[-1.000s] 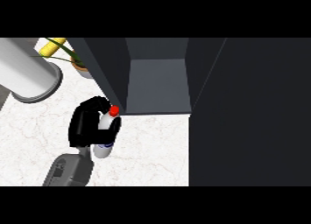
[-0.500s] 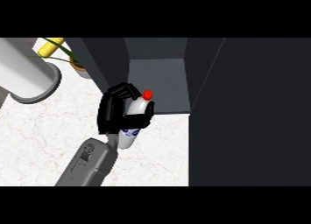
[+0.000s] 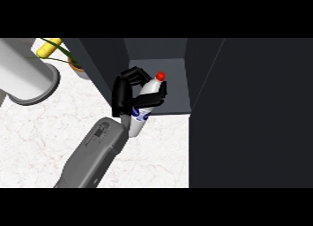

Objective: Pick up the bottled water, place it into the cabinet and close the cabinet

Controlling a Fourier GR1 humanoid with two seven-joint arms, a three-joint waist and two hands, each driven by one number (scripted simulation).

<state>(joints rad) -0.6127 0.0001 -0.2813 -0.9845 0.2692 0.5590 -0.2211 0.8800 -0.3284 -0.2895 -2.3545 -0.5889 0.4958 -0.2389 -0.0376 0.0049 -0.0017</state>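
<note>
Grey forearm over marble tabletop (image 3: 41, 145). Left robot hand (image 3: 127, 95) curled round bottled water (image 3: 146, 103), red cap up, tilted, at open cabinet (image 3: 168, 75) mouth. Beyond-left of hand: potted plant (image 3: 67, 59), white cylinder (image 3: 19, 70).

Left hand (image 3: 127, 95) with bottled water (image 3: 146, 103) moved up and right, off the open table (image 3: 35, 141) toward the cabinet (image 3: 165, 84). Red cap now sits at the cabinet opening, over its grey floor; earlier it was short of the cabinet edge. More of the forearm now shows, reaching further in.
</note>
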